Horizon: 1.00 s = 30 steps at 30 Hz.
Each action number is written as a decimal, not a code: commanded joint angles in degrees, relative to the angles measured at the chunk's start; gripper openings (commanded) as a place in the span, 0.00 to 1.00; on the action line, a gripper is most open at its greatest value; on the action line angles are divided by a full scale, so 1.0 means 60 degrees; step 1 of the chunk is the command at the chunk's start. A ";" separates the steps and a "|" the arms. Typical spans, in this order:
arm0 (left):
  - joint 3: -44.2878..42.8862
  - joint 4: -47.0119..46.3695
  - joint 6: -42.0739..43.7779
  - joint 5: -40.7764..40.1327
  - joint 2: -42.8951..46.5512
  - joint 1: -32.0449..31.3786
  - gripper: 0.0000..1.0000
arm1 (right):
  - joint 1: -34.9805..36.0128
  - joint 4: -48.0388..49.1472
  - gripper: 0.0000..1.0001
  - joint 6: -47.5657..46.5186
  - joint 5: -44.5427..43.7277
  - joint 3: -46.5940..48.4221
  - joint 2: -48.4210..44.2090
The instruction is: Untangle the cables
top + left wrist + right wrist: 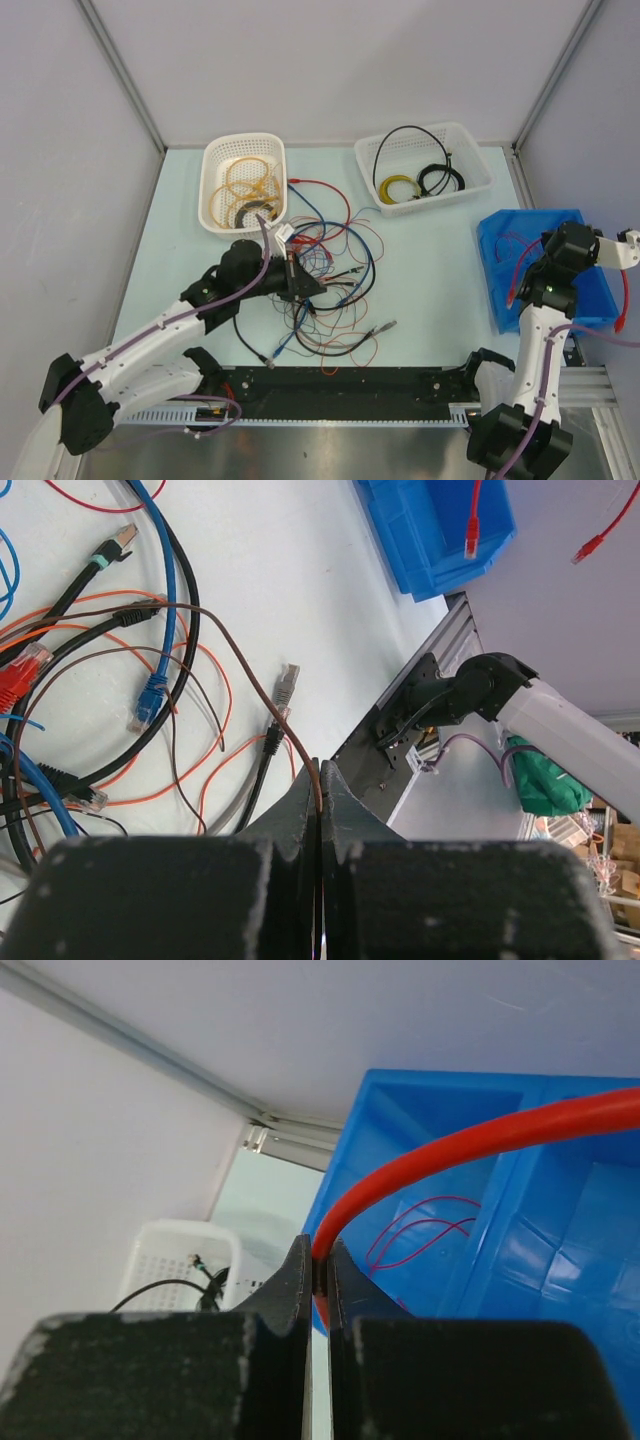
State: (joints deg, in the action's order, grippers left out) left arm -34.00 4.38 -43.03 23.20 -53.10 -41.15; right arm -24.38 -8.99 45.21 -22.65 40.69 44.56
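Observation:
The cables [330, 265] lie in a tangle of red, blue, orange, brown and black wires at the table's middle. My left gripper [312, 288] sits at the tangle's left side. In the left wrist view it [320, 780] is shut on a thin brown cable [250, 670] that arcs back over blue, black and orange cables [150, 690]. My right gripper [585, 245] hovers over the blue bin [500, 240]. In the right wrist view it [320, 1270] is shut on a thick red cable [480, 1145], whose ends [517, 285] hang down on both sides.
A white basket [215, 160] at the back left holds coiled yellow-orange cables. Another white basket [470, 140] at the back right holds black and yellow coils. The blue bin [560, 1240] contains thin red wires. A black rail [350, 380] runs along the near edge.

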 commanded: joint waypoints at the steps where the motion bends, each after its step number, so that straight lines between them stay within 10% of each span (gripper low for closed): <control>1: 0.0071 0.0192 0.0461 0.0220 0.0499 -0.0027 0.00 | -0.0257 0.0692 0.00 -0.0343 -0.0050 -0.0116 0.0395; 10: 0.0085 0.0544 0.0667 0.0279 0.0764 0.0031 0.00 | -0.0667 0.1411 0.00 0.0184 0.3377 -0.0145 0.2034; 24: 0.0276 0.0339 0.0389 0.0425 0.0735 0.0075 0.00 | -0.0800 0.1147 0.00 -0.0343 0.3849 -0.0145 0.2373; 30: 0.0349 0.0383 0.0345 0.0264 0.0925 0.0075 0.00 | -0.0946 0.0753 0.62 0.0329 0.3834 -0.0160 0.2361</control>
State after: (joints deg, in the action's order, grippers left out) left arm -32.56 7.92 -40.53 24.38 -48.75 -40.99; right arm -29.50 -4.40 45.23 -0.10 39.44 59.40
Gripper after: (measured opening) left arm 0.008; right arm 0.535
